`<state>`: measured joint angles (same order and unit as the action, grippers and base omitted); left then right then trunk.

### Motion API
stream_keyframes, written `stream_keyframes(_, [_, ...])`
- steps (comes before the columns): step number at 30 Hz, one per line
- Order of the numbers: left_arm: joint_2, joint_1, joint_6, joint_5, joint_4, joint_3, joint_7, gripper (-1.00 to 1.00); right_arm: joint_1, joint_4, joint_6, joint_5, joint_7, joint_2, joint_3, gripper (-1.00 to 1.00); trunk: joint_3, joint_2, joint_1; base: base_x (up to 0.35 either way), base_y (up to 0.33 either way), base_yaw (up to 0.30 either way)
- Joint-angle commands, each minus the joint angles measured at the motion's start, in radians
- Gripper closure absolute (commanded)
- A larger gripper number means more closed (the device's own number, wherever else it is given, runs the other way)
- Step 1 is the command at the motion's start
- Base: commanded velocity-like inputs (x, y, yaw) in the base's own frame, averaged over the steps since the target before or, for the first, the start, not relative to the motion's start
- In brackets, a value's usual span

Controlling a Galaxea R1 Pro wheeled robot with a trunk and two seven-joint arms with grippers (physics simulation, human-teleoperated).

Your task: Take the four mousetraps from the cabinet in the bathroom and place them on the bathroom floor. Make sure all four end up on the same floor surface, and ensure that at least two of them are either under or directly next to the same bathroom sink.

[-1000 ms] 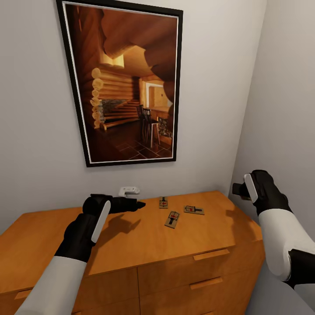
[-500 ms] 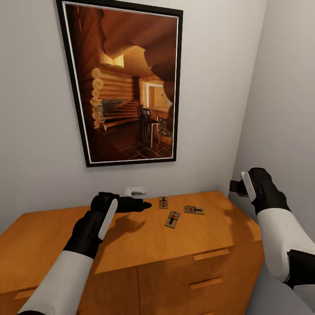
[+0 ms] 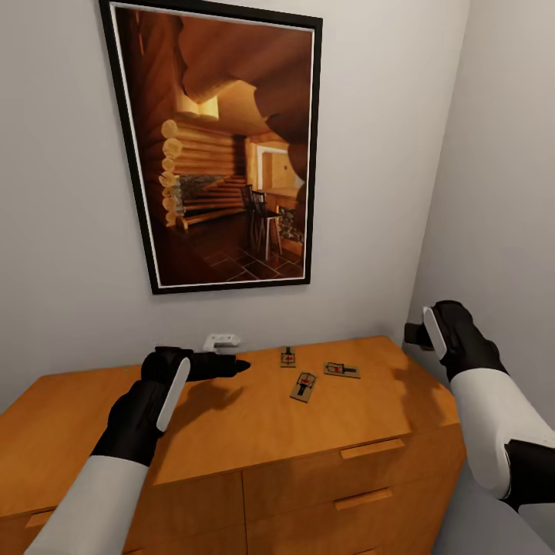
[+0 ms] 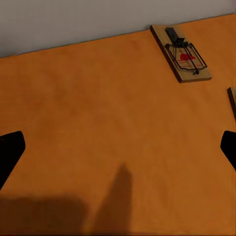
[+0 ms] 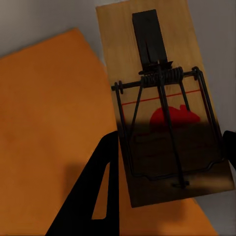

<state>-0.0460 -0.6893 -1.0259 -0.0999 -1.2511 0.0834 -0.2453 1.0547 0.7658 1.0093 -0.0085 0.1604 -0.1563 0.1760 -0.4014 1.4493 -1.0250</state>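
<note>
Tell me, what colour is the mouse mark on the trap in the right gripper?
Red, on the mousetrap; the right wrist view shows it best.

I hold 1 mousetrap between my right gripper's black fingers, its wooden board facing the camera with a dark metal spring bar, wire frame and a red mouse mark. Beneath it lies the cabinet's orange top, with grey beyond its edge.

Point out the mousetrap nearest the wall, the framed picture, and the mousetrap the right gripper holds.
Mousetrap nearest the wall (image 3: 287, 357), head view, board centre.
Framed picture (image 3: 223, 146), head view, middle of the print.
Held mousetrap (image 5: 162, 105), right wrist view, board centre by the spring.
</note>
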Motion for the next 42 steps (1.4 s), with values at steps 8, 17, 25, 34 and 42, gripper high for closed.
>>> stream_keyframes(8, [0.001,0.002,-0.015,0.006,-0.013,-0.045,-0.027,-1.00,0.001,-0.001,0.038,-0.003,-0.003,-0.002,-0.017,1.00,-0.001,0.001,0.000,0.000,0.000,0.000])
stream_keyframes(17, [0.001,0.002,-0.020,0.014,-0.033,-0.096,-0.027,-1.00,0.001,0.050,0.038,-0.014,-0.014,0.003,-0.069,1.00,-0.001,0.001,0.000,0.000,0.000,0.000])
stream_keyframes(25, [0.002,0.002,-0.020,0.017,-0.046,-0.120,-0.026,-1.00,0.001,0.094,0.038,-0.016,-0.058,0.011,-0.093,1.00,-0.001,0.001,0.000,0.000,0.000,0.000])
stream_keyframes(34, [0.002,0.002,-0.021,0.048,-0.047,-0.120,-0.026,-1.00,0.001,0.343,0.038,-0.015,-0.075,0.012,-0.095,1.00,-0.001,0.001,0.000,-0.081,0.000,0.000])
stream_keyframes(42, [0.002,0.002,-0.020,0.059,-0.047,-0.121,-0.026,-1.00,0.001,0.342,0.038,-0.016,-0.076,0.012,-0.095,1.00,-0.001,0.001,0.000,-0.059,0.000,0.000])
